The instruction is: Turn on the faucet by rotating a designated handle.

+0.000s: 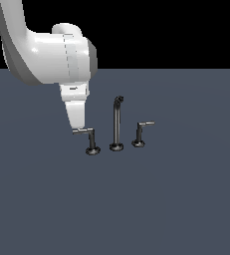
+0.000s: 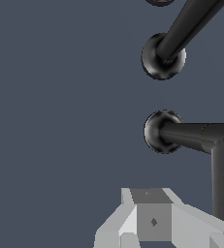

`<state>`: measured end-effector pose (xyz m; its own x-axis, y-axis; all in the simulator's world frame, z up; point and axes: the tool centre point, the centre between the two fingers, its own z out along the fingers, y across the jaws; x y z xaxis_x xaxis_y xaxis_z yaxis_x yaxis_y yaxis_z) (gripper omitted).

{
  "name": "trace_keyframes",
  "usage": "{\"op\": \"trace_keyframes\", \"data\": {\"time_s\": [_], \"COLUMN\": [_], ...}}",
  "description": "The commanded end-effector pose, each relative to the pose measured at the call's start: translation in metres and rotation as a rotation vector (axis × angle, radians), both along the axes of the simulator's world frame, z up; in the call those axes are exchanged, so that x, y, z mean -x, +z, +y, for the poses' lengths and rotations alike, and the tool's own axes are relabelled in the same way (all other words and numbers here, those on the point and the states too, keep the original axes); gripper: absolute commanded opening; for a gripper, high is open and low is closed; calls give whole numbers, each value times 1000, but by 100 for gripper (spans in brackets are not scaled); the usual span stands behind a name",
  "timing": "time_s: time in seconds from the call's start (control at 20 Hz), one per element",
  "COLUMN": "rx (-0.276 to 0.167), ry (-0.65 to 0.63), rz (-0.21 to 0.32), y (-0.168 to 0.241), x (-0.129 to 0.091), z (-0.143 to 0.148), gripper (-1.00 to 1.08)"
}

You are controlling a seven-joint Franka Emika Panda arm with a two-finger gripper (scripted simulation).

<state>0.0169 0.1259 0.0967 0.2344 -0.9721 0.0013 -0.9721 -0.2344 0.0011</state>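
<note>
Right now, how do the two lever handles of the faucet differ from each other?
The larger handle stands on the exterior view's left of the spout; the smaller handle stands on its right. The larger handle's lever points to the exterior view's left, the smaller handle's to the right. The gripper is at the larger handle's lever tip; the smaller handle stands free. Both are L-shaped on round dark bases.

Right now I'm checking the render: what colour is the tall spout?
Dark metallic grey, nearly black; the spout shows best in the exterior view.
</note>
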Motion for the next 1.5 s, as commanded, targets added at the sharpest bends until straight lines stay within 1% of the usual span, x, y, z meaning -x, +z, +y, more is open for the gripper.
{"op": "trace_keyframes", "data": {"time_s": [0.0,0.35,0.95,1.0,1.05,1.45], "rx": [-1,-2,-2,-2,-4,-3], "ry": [-2,3,3,3,-6,-2], "rz": [-1,-1,-1,-1,-10,-6], "y": [0,1,2,2,2,2], "x": [-1,0,41,41,32,57], "z": [0,1,9,9,5,-5], "gripper": [-100,-100,-100,-100,-100,-100]}}
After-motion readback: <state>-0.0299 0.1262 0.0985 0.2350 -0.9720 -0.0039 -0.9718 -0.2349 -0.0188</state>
